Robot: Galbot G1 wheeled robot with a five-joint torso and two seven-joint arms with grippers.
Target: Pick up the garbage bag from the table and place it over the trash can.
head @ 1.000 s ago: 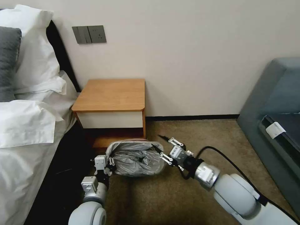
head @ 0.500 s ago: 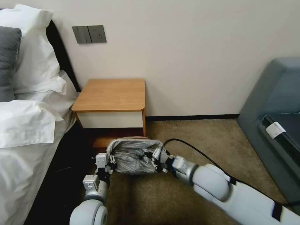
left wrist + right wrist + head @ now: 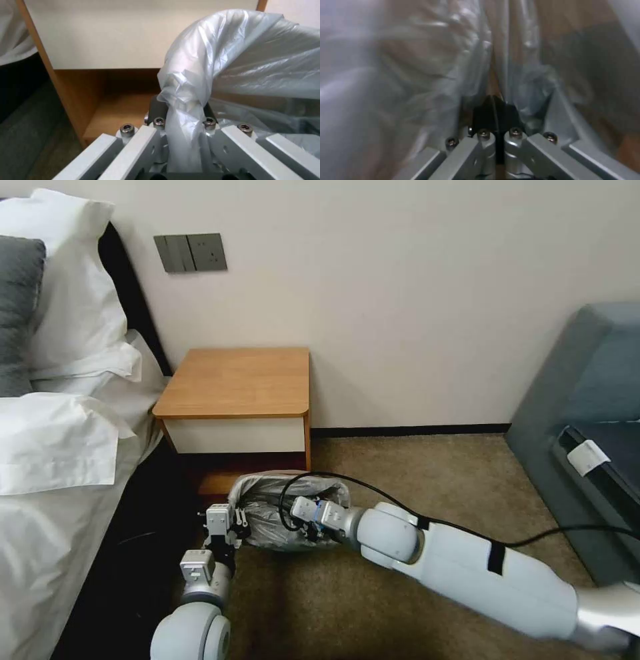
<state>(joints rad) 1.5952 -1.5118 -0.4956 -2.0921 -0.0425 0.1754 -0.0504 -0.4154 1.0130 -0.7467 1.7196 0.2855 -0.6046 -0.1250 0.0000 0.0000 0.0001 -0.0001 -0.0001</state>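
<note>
- Left gripper (image 3: pixel 181 120) pinches a twist of the garbage bag (image 3: pixel 267 513) at the bin's 9 o'clock side; film bunches between its closed fingers.
- Right gripper (image 3: pixel 495 112) sits inside the bag mouth, fingers pressed together, nothing visibly caught between them.
- Bag is draped over the trash can (image 3: pixel 293 543) on the carpet, just below the table (image 3: pixel 233 383).
- Your risk: thin film tears or slips off the rim if the right arm pushes while the left holds tight.
- Watch the right arm's cable (image 3: pixel 373 488) looping over the bag; it could snag.
- Bed (image 3: pixel 53 447) at 9 o'clock, sofa (image 3: pixel 580 407) at 3 o'clock, table at 12 crowd your clearance.
</note>
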